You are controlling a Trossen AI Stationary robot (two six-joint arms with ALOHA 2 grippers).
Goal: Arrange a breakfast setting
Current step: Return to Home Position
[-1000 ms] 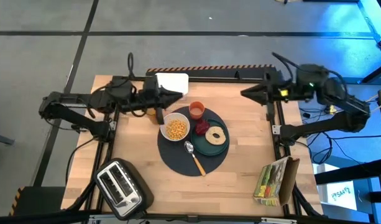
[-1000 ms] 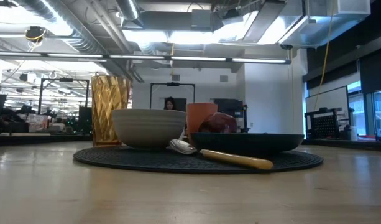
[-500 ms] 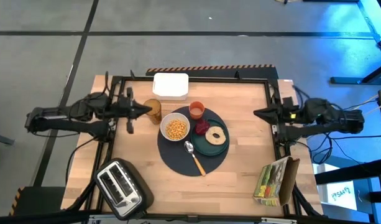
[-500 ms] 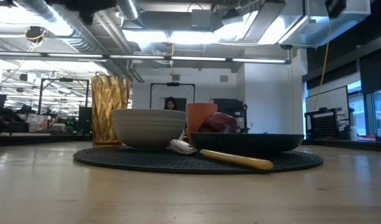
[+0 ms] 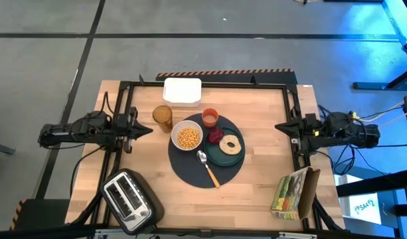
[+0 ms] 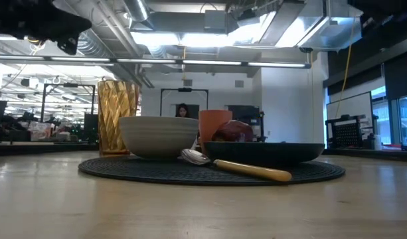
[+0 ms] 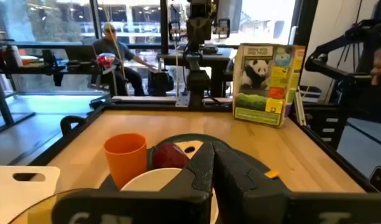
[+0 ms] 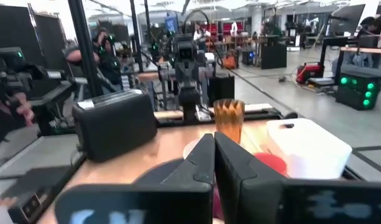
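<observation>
High view: left pincer (image 5: pixel 147 128) at 9 o'clock edge of wooden desk (image 5: pixel 259 174), right pincer (image 5: pixel 279 126) at 3; both closed, empty.

The high view looks straight down from well above the whole wooden table (image 5: pixel 256 179), with the round dark-grey mat (image 5: pixel 186 166) near its centre. The low view sits at tabletop height by the six-o'clock edge, close to the mat, facing twelve. The left wrist view looks from nine toward three, as far as the cereal box (image 7: pixel 265 84). The right wrist view looks from three toward nine, as far as the silver toaster (image 8: pixel 115 124). All four cover the mat area.
</observation>
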